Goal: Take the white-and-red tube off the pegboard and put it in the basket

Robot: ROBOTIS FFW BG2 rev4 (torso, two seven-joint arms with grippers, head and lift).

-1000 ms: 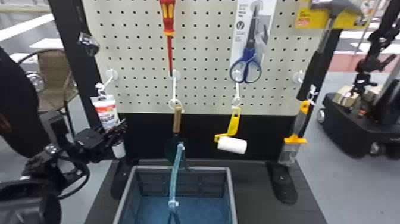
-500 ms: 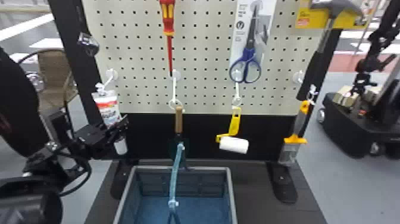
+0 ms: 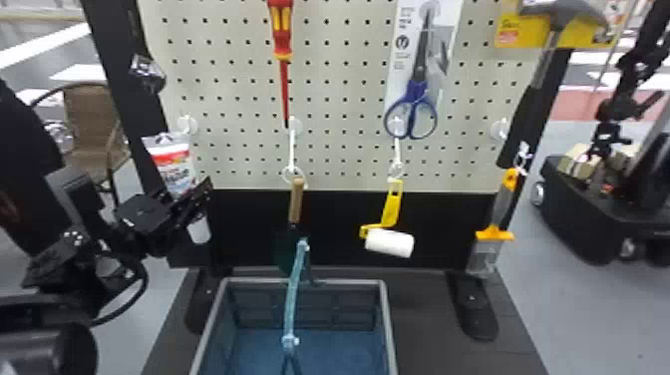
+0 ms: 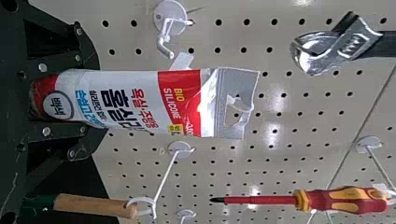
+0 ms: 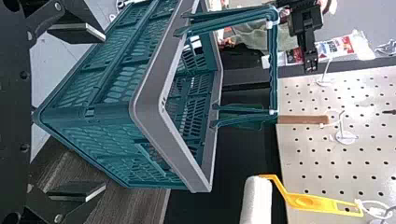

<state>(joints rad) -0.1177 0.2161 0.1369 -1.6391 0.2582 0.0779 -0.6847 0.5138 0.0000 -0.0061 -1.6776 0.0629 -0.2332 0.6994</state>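
Wrench (image 4: 348,45), screwdriver (image 3: 281,30), scissors (image 3: 416,92), hammer (image 3: 524,117), trowel (image 3: 295,200), roller (image 3: 390,243), scraper (image 3: 502,202)

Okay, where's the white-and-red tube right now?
In the head view, the tube is at the left, held in the left gripper in front of the pegboard, left of the trowel.

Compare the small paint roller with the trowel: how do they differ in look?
The paint roller has a yellow handle, the trowel a brown wooden one. The roller ends in a white cylinder, the trowel in a dark green blade. Both hang from white hooks.
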